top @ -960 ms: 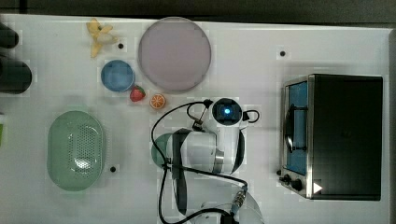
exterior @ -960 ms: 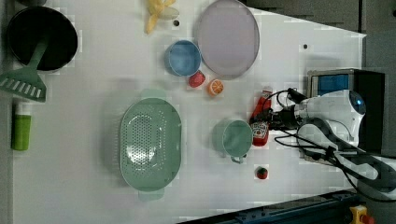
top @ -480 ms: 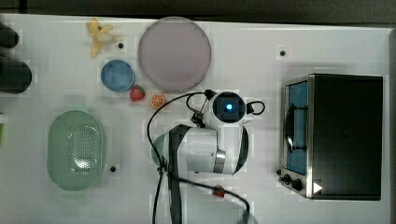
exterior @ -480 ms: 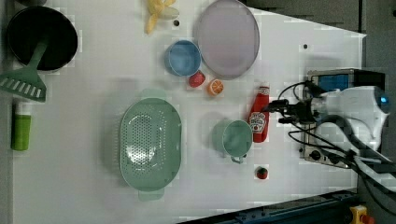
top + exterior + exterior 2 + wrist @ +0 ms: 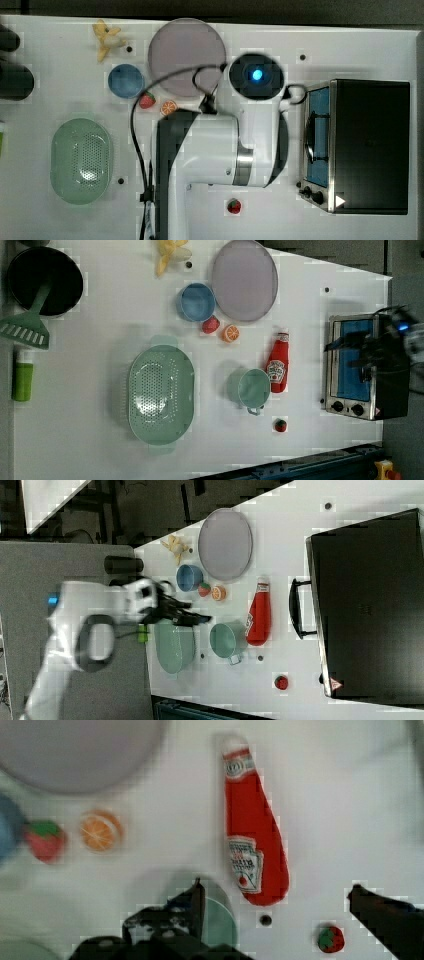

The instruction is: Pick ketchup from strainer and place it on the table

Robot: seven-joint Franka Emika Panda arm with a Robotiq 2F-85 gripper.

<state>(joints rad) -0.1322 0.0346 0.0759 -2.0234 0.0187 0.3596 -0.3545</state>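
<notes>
The ketchup (image 5: 277,367) is a slim red bottle with a white label. It lies flat on the white table (image 5: 90,340), beside the teal cup (image 5: 254,388) and with its cap toward the purple plate. The ketchup (image 5: 259,615) rests free, with nothing touching it. The pale green strainer (image 5: 161,395) stands apart from it, with nothing inside. In the wrist view my gripper (image 5: 276,887) is open, well above the ketchup (image 5: 252,835), with one dark finger (image 5: 192,902) over the cup. In the top view my arm covers the bottle, and the strainer (image 5: 80,160) is at the top view's left.
A toaster oven (image 5: 360,145) stands at the top view's right. The purple plate (image 5: 185,55), a blue bowl (image 5: 125,81), an orange slice (image 5: 169,107) and strawberries (image 5: 233,205) lie around the arm. A black pan with a green spatula (image 5: 42,280) sits at the left view's upper left.
My gripper has opened and let go of the ketchup, which now lies on the table. The arm has risen and drawn off toward the left view's right.
</notes>
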